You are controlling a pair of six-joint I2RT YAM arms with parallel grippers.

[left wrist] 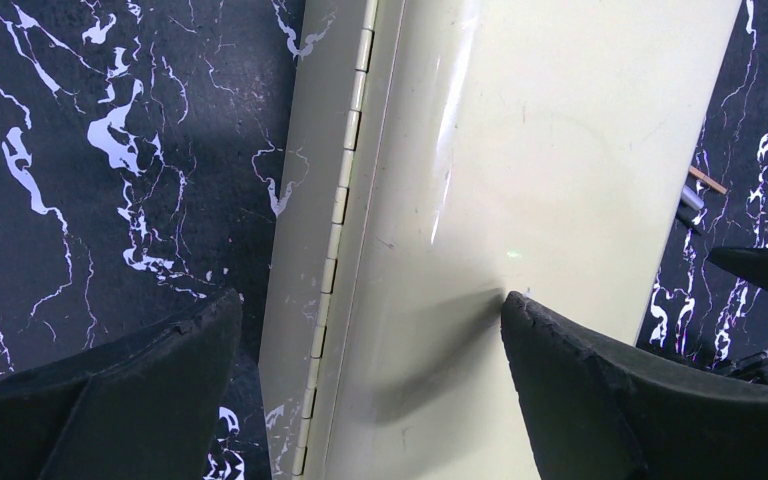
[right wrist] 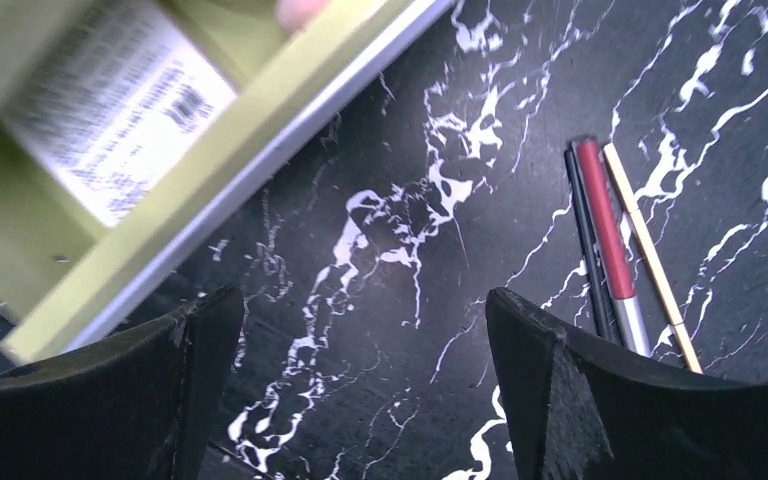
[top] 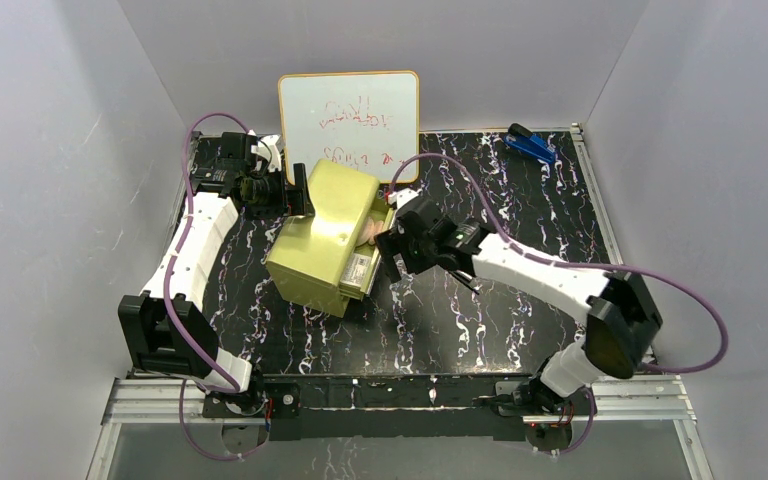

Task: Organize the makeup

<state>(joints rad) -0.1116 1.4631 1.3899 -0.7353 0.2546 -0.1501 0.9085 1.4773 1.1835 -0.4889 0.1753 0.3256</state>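
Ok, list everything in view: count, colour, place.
box: one, olive-green, drawer open, mid-table
printed packet: one, whitish, inside the box
pinkish item: one, inside the box, mostly cut off
dark red stick: one, on the table beside the box
black stick: one, thin, against the red one
tan stick: one, thin, on its other side
whiteboard: one, white with red scribble, back wall
stapler-like object: one, blue, back right
table: black with white veins
left gripper: open, over the box lid near its hinge
right gripper: open, over bare table
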